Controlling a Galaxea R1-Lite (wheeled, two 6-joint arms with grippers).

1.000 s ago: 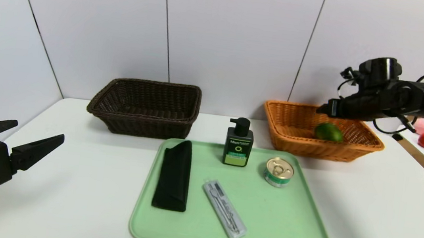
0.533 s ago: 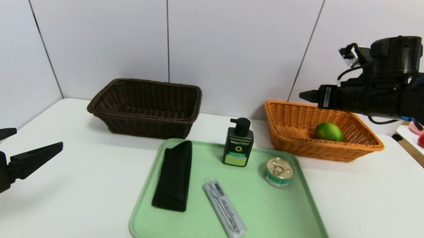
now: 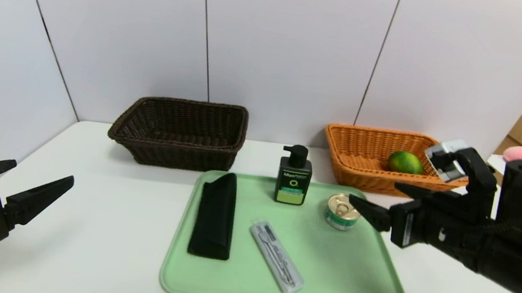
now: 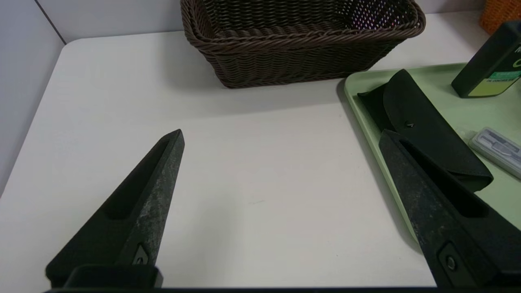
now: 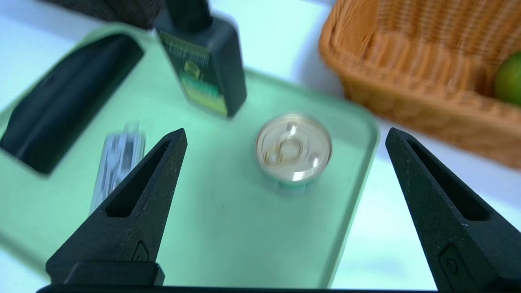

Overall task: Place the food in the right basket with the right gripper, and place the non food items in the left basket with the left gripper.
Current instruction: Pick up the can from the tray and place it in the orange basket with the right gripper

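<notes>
The lime lies inside the orange right basket. A small tin can stands on the green tray, along with the pump bottle, the black pouch and the clear cutlery case. My right gripper hovers open just right of the can, holding nothing; its wrist view shows the can ahead, between the spread fingers. My left gripper hangs open and empty at the table's left side, well short of the dark brown left basket.
The tray's rim lies well to the right of my left gripper's fingers, with the pouch just inside it. A side table with a pink object stands at the far right. A white panel wall backs the table.
My right gripper has left the orange basket, risen, then dropped forward to the tray beside the can, opening wider. The lime stays in the basket. The left arm barely moved.
</notes>
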